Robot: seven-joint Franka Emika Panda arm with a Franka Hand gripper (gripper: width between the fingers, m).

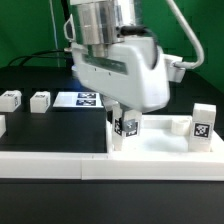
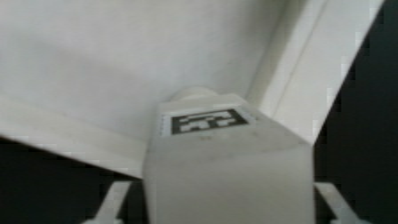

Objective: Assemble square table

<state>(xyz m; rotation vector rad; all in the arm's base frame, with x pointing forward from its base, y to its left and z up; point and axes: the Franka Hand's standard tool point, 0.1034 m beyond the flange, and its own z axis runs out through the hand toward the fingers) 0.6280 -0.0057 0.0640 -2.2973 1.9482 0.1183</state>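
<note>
Gripper (image 1: 124, 118) is being shown closed on a short white tagged leg (image 1: 128, 127), which is being held upright over the corner of the square tabletop (image 1: 160, 147) nearest the exterior view's left. Whether it is touching the plate cannot be told. In the wrist view, the tag is being seen between the gripper's fingers (image 2: 118, 203), beside the plate's raised edge. A second leg (image 1: 203, 124) is standing upright at the plate's corner on the exterior view's right. Three loose legs (image 1: 40, 100) and the marker board (image 1: 80, 100) are being supported by the black bench (image 1: 50, 130), a long white rail (image 1: 50, 165) is lying along its near side, and a green backdrop (image 1: 205, 30) is being seen behind.
</note>
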